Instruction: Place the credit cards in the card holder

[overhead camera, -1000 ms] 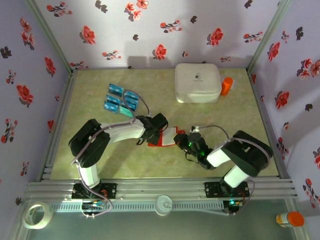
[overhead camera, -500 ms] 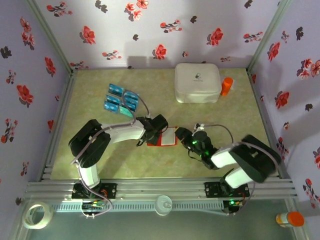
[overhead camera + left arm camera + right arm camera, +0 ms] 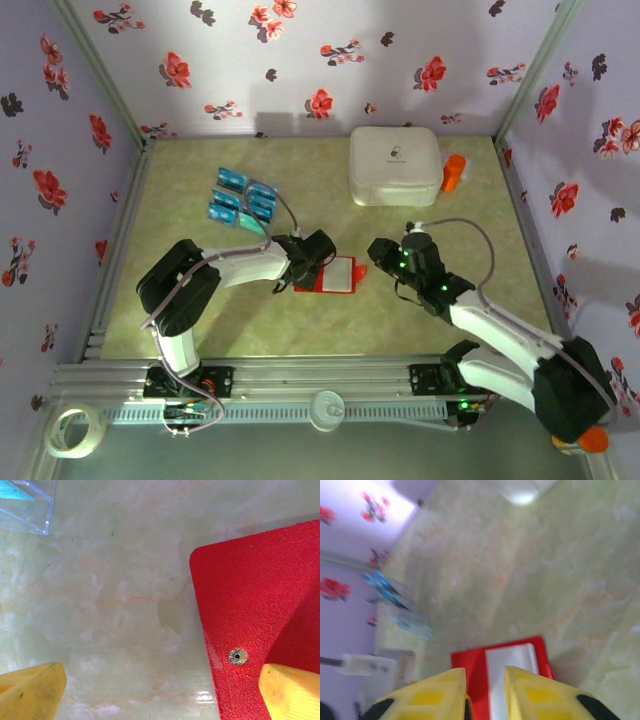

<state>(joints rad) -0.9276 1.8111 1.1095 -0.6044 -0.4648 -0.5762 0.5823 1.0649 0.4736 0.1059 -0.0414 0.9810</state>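
The card holder [image 3: 338, 273] lies opened on the green table, red with a pale inner panel facing up. My left gripper [image 3: 307, 270] stands wide open at its left edge. In the left wrist view one yellow fingertip [image 3: 292, 690] rests over the red card holder [image 3: 250, 615] beside its metal snap, and the other is over bare table. My right gripper [image 3: 380, 252] hovers just right of the holder with a narrow gap between its fingers [image 3: 435, 695] and nothing in it. The blue and teal credit cards [image 3: 242, 200] lie in clear sleeves at the back left.
A big white rounded box [image 3: 395, 165] stands at the back right with an orange object [image 3: 454, 172] beside it. Floral walls enclose the table. A clear sleeve corner [image 3: 27, 507] lies close to the left gripper.
My right arm let go of the card holder's flap and drew back up and to the right. The holder now lies open, pale panel up. The left arm has hardly moved.
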